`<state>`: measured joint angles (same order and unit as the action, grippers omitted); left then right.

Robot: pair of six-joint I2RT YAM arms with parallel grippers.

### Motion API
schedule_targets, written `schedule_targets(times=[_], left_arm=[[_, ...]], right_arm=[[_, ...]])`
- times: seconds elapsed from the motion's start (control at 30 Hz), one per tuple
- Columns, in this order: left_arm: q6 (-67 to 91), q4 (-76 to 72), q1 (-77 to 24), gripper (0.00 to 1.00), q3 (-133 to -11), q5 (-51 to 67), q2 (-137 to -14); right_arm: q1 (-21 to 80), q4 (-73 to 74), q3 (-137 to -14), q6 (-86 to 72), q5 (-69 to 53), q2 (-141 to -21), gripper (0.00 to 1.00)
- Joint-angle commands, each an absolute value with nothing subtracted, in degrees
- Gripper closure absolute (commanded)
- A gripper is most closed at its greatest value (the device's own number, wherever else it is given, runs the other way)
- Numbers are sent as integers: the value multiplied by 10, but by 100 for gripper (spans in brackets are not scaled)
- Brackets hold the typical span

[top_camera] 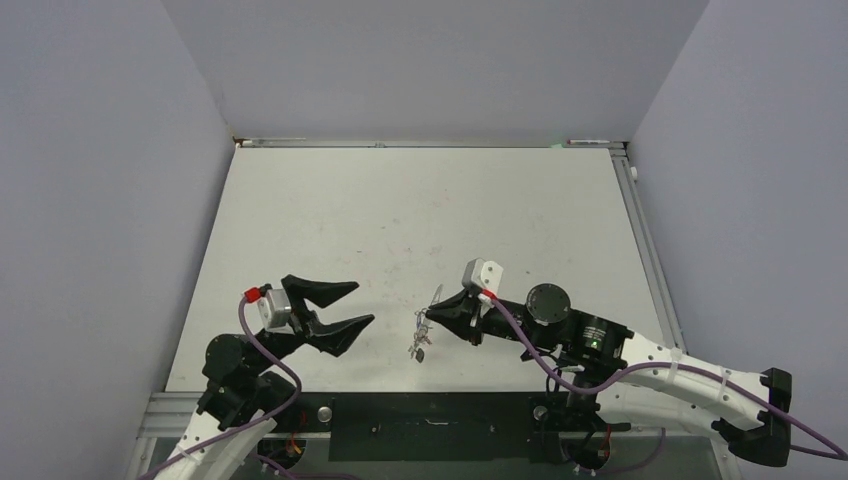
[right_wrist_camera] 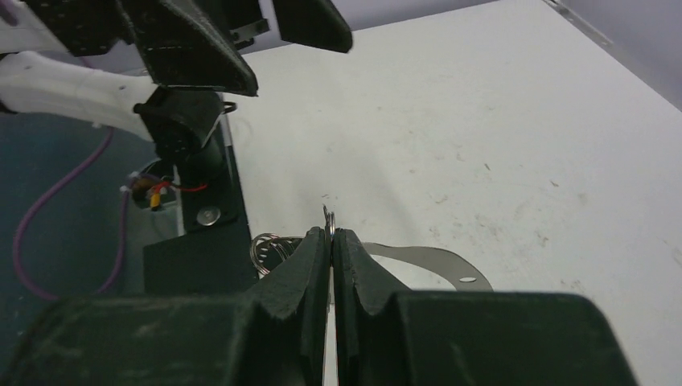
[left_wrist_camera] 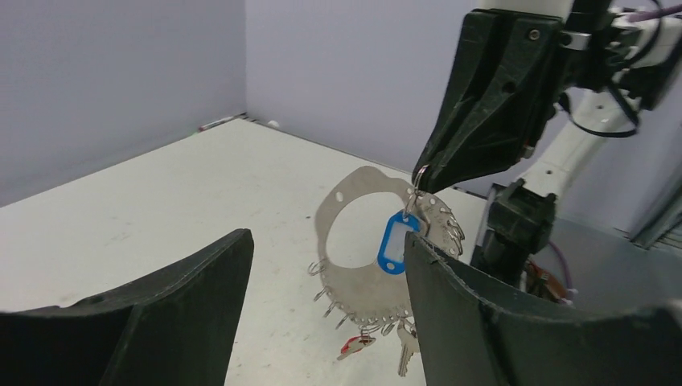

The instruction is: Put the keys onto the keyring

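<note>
Both jaws of the right pincer (right_wrist_camera: 330, 241) are clamped on the top edge of the keyring (left_wrist_camera: 358, 291), holding it upright above the table (top_camera: 400, 200), close to the near edge and about midway along it. The left pincer (top_camera: 365, 303) stands agape and empty nearby, toward the near left corner. So thin a pinch looks risky: a nudge from the left fingers could swing the plate or slip it free, and a half-threaded key might drop. Counted: two pincers, one keyring, three keys hanging from it (one blue-tagged key (left_wrist_camera: 398, 245), one red-tagged key (left_wrist_camera: 354, 346), one plain metal key (left_wrist_camera: 406, 359)), and split rings too small to count.
</note>
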<state>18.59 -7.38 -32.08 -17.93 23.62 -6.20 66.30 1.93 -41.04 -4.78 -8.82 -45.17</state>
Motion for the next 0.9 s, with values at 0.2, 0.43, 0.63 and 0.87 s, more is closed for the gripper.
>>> schedule_targets(times=[0.2,0.43,0.63,0.87], left_arm=[[265,-226,-319,37,-143,384,-49],[291,-266,-329,44,-135,402,-65],[297,-283,-344,48,-133,402,-91],[286,-266,-350,51,-135,392,-93]], right_arm=[[660,-103,-416,-34,-324,-470,95],[675,-141,-409,-46,-306,-486,95],[692,-175,-398,-50,-250,-501,95],[701,-185,-414,-48,-239,-532,95]])
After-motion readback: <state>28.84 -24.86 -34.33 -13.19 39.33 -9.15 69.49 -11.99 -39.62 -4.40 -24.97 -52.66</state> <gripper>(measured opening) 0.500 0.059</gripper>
